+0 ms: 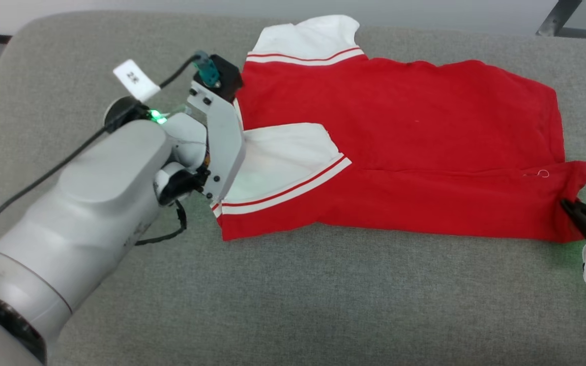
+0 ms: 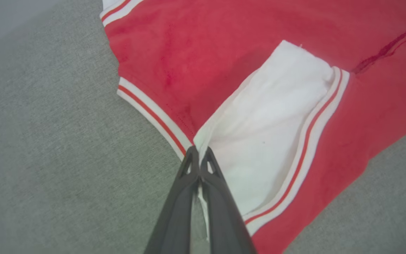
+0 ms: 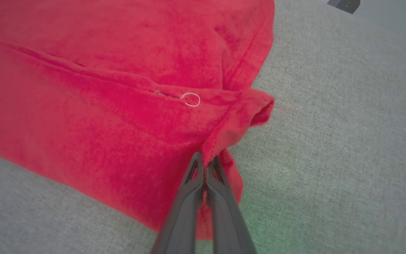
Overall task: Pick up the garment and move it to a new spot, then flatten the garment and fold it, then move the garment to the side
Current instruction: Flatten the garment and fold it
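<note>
Red garment (image 1: 425, 127) lying folded, left fingers (image 2: 183, 187) pinching white sleeve, right fingers (image 3: 187, 194) pinching hem corner

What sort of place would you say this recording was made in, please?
Probably an indoor robot test room rather than a home: the garment lies on a wide grey fabric-covered surface with a rounded corner, and a dark metal strut stands against the pale background beyond it.

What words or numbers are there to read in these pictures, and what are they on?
White tag on the black cable: two dark marks, tilted and too small to read for sure.
Garment: no letters or numbers on the side that shows, only red-and-white stripes on its white sleeves.
</note>
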